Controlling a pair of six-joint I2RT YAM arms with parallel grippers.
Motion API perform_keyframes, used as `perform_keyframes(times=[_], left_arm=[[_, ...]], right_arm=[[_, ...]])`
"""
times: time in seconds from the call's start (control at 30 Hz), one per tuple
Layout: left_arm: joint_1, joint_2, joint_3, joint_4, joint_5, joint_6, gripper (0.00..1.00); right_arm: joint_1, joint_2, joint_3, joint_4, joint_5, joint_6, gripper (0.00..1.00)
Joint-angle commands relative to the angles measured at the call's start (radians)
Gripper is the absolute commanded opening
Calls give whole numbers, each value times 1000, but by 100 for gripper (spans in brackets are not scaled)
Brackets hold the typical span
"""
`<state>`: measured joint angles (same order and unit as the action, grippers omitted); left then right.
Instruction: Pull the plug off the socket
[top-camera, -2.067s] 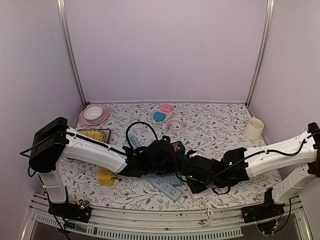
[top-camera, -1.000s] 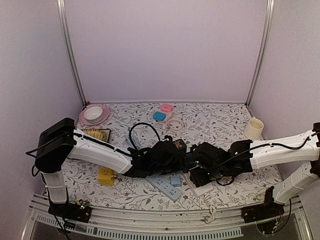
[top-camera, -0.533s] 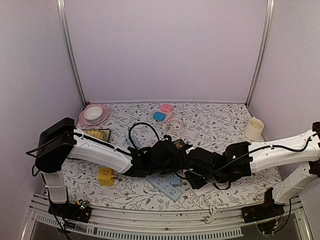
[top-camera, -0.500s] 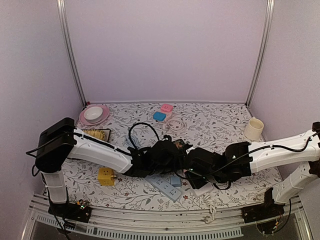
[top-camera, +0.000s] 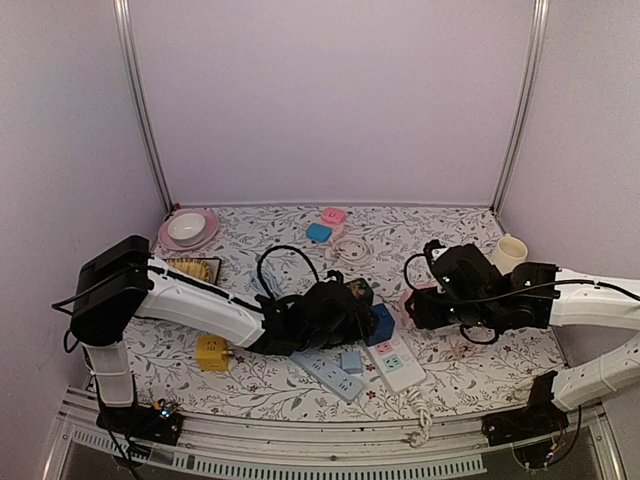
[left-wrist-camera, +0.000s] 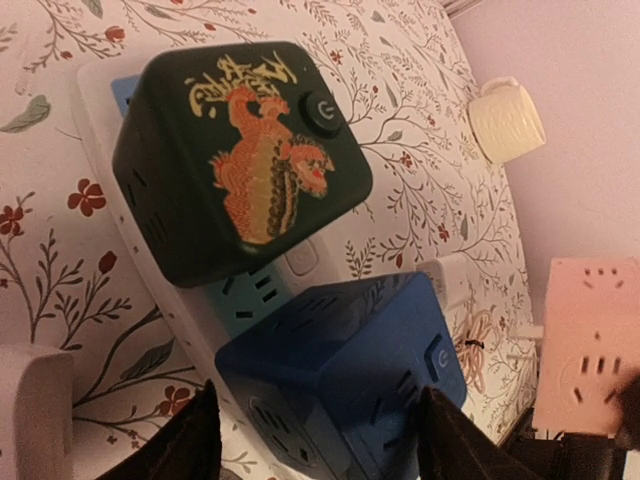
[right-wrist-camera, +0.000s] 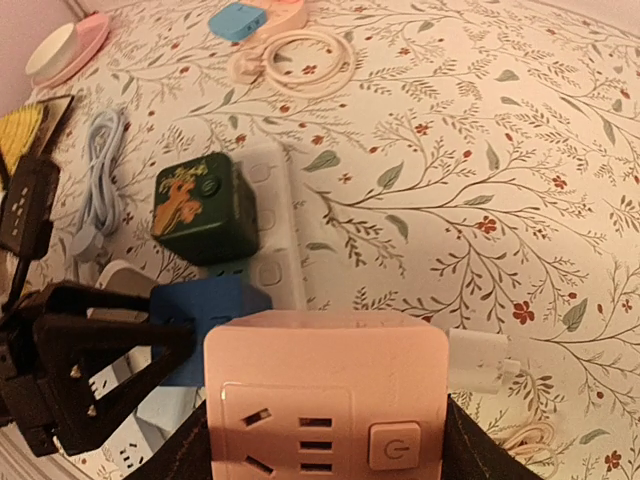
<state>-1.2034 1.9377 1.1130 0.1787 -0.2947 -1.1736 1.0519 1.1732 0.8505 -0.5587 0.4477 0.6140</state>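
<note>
— Right wrist view: where was the plug at that moment?

— Off the socket, by the look of it. The right fingers (right-wrist-camera: 183, 458) were clenched on the pink cube plug (right-wrist-camera: 325, 400). It hung above the desk (top-camera: 450, 240), to the right of the white power strip (right-wrist-camera: 275, 240) and apart from it.

— And the other arm?

— The left fingers (left-wrist-camera: 197, 445) were closed on the blue cube (left-wrist-camera: 340, 370) seated on that strip, next to a dark green cube (left-wrist-camera: 235, 160) with a dragon print. They were apparently pinning the strip down.

— So which step was in hand?

— Judging from the gap, the pull itself looked done, and the plug was held clear. The next move would call for setting it down on bare cloth to the right, then releasing both grips.

— The setting?

— A floral cloth (top-camera: 260, 225) covered the desk, walled in by pale lilac panels (top-camera: 330, 100) and metal posts (top-camera: 140, 100). A cream mug (top-camera: 508, 257) stood far right and a pink plate (top-camera: 172, 240) holding a bowl (top-camera: 187, 226) far left. A coiled cable (right-wrist-camera: 298, 52) lay at the far side and a second strip (top-camera: 325, 372) at the near edge.
</note>
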Motion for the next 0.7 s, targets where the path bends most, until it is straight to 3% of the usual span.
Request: perform_keyframes(times=[0.0,0.23,0.67], left_arm=[[-17,39,-51,-147,22,46,67],[-26,-5,-48,-145,6,70,67],[-32,-13,-53,-140,3,91,67]], right_arm=[[-192,-90,-74,163,-148,-52,36],[-506,-103,-165,384,-453,-106,37],[-778,138,-274,657,-739,-47,38]])
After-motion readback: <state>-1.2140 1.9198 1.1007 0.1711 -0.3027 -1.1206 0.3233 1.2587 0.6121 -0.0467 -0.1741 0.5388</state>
